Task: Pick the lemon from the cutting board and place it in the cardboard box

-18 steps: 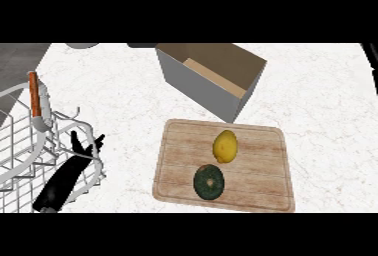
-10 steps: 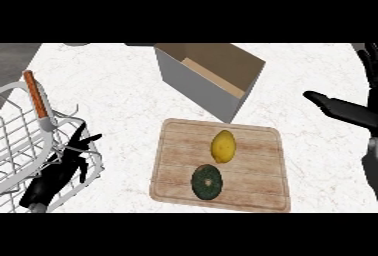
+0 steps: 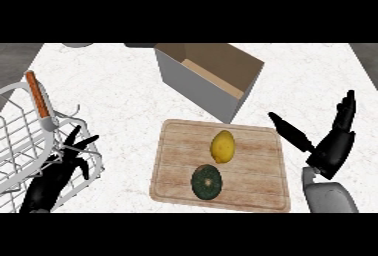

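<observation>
A yellow lemon (image 3: 223, 146) lies on the wooden cutting board (image 3: 251, 175), toward its upper middle. A dark green round fruit (image 3: 207, 182) sits just below it on the same board. The cardboard box (image 3: 210, 75) stands open behind the board, turned at an angle, its opening facing up. My right hand (image 3: 331, 148) is open at the board's right edge, thumb pointing toward the lemon, fingers raised; it touches nothing. My left hand (image 3: 63, 167) is open at the lower left, over the wire rack.
A white wire dish rack (image 3: 29, 145) fills the left side, with an orange-brown grip on its carrying handle. The white marble counter (image 3: 111, 90) stretches between rack, box and board.
My right forearm and hand have come in from the right edge and now sit lower, close beside the board. The left hand has shifted slightly over the rack. The lemon has not moved.
</observation>
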Controlling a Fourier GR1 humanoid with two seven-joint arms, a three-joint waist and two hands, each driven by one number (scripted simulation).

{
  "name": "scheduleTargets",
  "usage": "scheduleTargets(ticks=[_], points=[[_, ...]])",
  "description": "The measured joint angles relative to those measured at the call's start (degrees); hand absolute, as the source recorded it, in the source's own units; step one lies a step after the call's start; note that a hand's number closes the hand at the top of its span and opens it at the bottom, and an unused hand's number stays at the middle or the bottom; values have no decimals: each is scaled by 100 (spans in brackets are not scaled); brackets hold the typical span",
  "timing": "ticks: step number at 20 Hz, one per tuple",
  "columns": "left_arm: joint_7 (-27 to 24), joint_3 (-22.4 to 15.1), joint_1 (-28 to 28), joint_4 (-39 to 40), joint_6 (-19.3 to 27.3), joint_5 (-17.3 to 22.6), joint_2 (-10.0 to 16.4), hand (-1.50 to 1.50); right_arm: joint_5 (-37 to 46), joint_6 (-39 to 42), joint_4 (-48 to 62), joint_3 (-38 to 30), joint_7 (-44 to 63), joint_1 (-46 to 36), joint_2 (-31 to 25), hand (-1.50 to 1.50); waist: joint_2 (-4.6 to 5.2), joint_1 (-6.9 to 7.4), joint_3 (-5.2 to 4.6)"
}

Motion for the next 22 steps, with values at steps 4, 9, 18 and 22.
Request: scheduleTargets(ticks=[4, 9, 18, 22], points=[[-131, 29, 165, -225, 178, -12, -95, 0, 1012, 24, 367, 519, 804, 298, -21, -150, -19, -23, -4], [-164, 47, 300, -378, 248, -24, -93, 0, 1873, 903, 573, 1064, 2059, 507, -220, -150, -22, -65, -21], [-292, 51, 241, -396, 288, -103, -109, 0, 2569, 3306, 22, 1940, 4995, -124, -73, -150, -37, -68, -31], [-338, 66, 163, -295, 285, -135, -139, 0, 2908, 4084, -185, 2139, 6037, -710, 333, -150, -28, -65, 5]])
